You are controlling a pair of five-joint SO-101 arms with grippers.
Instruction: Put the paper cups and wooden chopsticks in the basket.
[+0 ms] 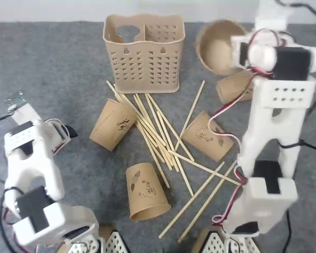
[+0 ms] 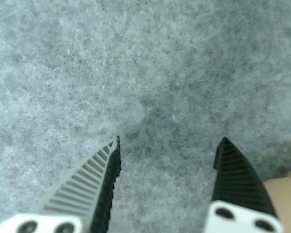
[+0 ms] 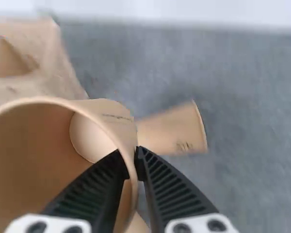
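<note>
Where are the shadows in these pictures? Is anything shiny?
High view: the light is soft and even, with only faint shadows beside the lying paper cups and under the chopsticks, and no glare. Left wrist view: the grey mat is evenly lit beyond the open left pincer. Right wrist view: the held cup looks shaded inside, where the right pincer grips its rim.

Tan cups (image 1: 147, 192) w/ brown motifs
</note>
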